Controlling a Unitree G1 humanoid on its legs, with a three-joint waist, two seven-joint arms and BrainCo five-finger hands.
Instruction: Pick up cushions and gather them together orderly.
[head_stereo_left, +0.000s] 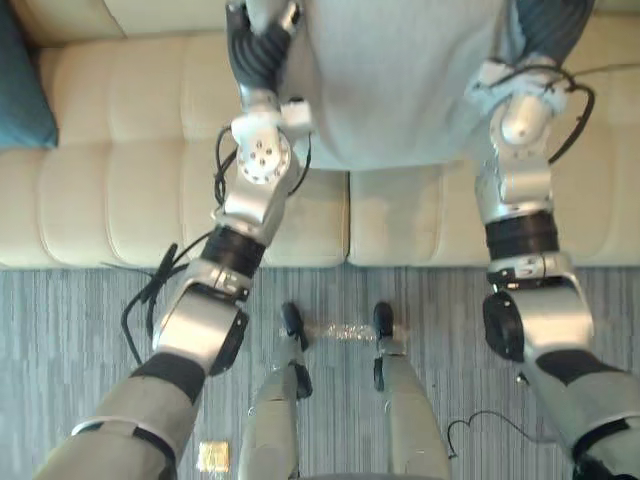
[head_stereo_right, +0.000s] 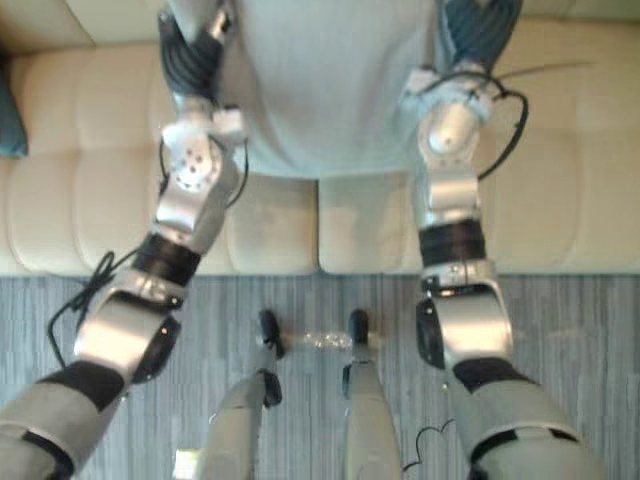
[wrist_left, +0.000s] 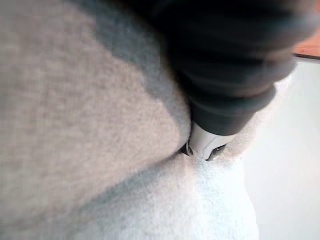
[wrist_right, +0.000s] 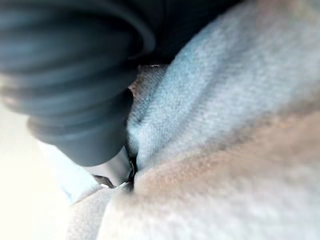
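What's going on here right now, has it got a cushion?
The robot has a large light grey cushion between its two arms, over the cream sofa. The left hand and the right hand are each pressed into the cushion's fabric on opposite sides, so the grip itself is hidden. A dark teal cushion lies at the sofa's left end, apart from the grey one. Whether the grey cushion is clear of the seat cannot be told.
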